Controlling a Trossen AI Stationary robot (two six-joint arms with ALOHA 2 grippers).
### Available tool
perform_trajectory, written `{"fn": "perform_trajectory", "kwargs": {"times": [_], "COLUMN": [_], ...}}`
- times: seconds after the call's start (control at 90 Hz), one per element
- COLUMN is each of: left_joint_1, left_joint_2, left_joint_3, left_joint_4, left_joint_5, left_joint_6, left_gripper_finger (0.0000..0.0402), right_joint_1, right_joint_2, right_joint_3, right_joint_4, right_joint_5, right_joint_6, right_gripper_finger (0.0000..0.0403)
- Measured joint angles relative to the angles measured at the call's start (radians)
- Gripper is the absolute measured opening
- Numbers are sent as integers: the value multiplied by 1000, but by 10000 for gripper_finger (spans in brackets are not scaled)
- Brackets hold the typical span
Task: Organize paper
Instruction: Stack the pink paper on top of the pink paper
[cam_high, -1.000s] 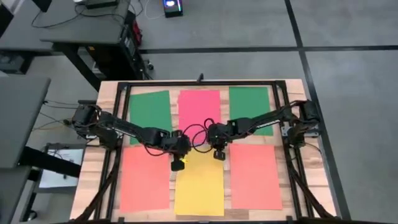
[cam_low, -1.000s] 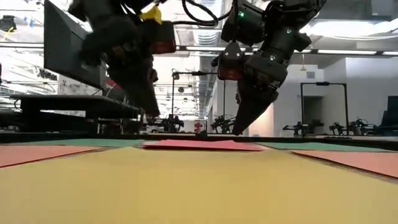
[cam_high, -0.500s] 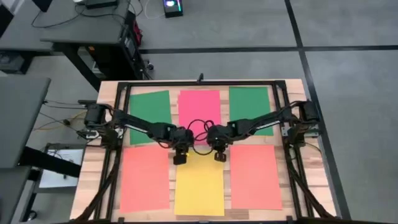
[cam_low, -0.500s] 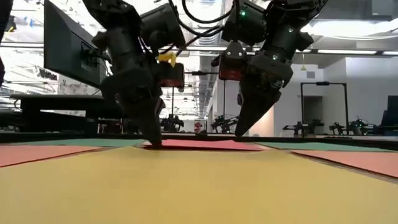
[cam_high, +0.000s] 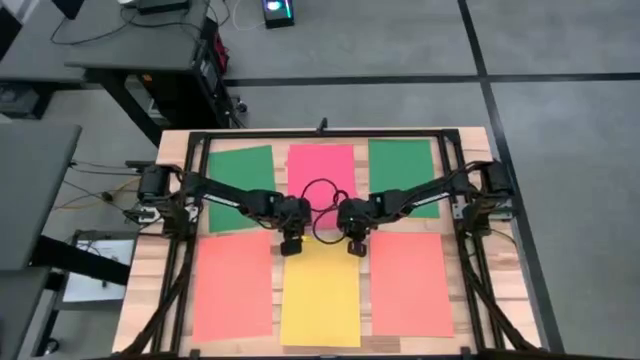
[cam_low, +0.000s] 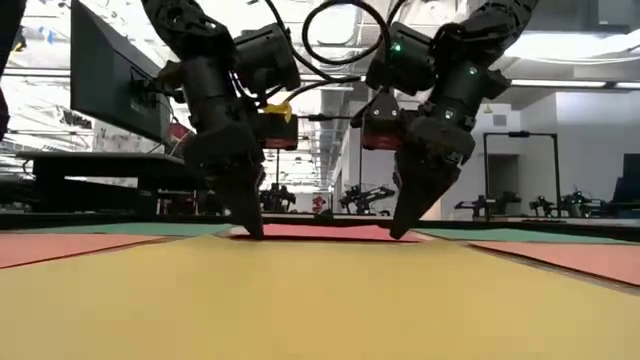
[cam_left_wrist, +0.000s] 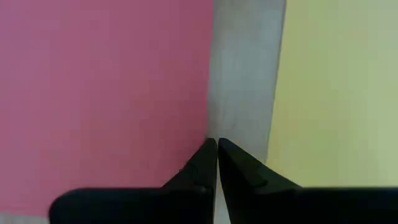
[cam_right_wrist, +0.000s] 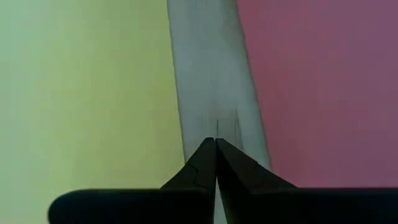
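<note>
A: From above, where are the hands placed?
B: The left hand (cam_high: 291, 243) and right hand (cam_high: 355, 243) are seen at the bare strip of table (cam_high: 321, 227) between the pink sheet (cam_high: 321, 162), at 12 o'clock, and the yellow sheet (cam_high: 320, 300), at 6.

A: And at the wrists?
B: Each hand is pinched closed, holding nothing; the pink edge is judged nearer to the left hand.

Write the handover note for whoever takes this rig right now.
Left gripper: shut, tip down at the near edge of the pink-red sheet, in the bare strip before the yellow sheet.
Right gripper: shut, tip down in the same strip.
Paper: six sheets flat in two rows. Green, pink-red, green behind; orange, yellow, orange in front.
Done: nothing stacked.
Left: gather the sheets.
</note>
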Motion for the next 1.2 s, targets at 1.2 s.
{"fn": "perform_trajectory", "kwargs": {"times": [1.2], "left_joint_1": [32], "left_joint_2": [-3], "left_joint_3": [2], "left_joint_4": [-102], "left_joint_5": [-20], "left_joint_6": [-13], "left_gripper_finger": [0], "right_joint_1": [-23], "right_joint_2": [-1], "right_joint_3": [-23], "right_joint_4": [21], "right_joint_5": [24], "right_joint_6": [19], "right_gripper_finger": [0]}}
